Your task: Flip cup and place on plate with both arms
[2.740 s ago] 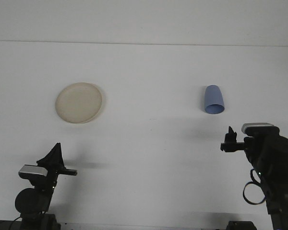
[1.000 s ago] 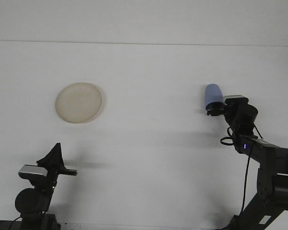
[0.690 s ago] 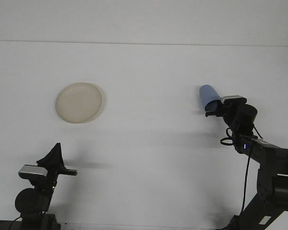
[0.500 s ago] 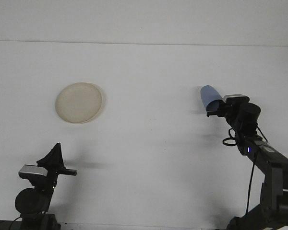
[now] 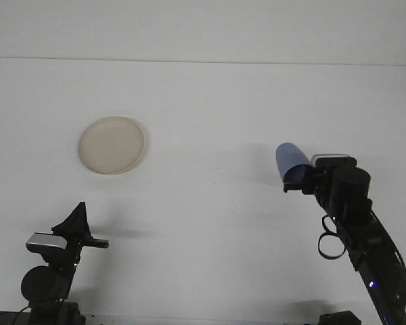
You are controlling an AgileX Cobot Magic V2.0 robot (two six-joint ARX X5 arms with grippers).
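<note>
One step is done: my right gripper point(image 5: 292, 183) clamps the blue cup point(image 5: 289, 161), lifted and tilted, over the tabletop's right half. Flipping, handover and the plate point(image 5: 111, 145) remain; my left gripper is closed.

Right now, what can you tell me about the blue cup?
The blue cup is small, plain and smooth, maybe plastic. The right gripper clamps its lower end and holds it above the white table, tilted up and to the left. It sits far right of the plate, touching only the gripper.
</note>
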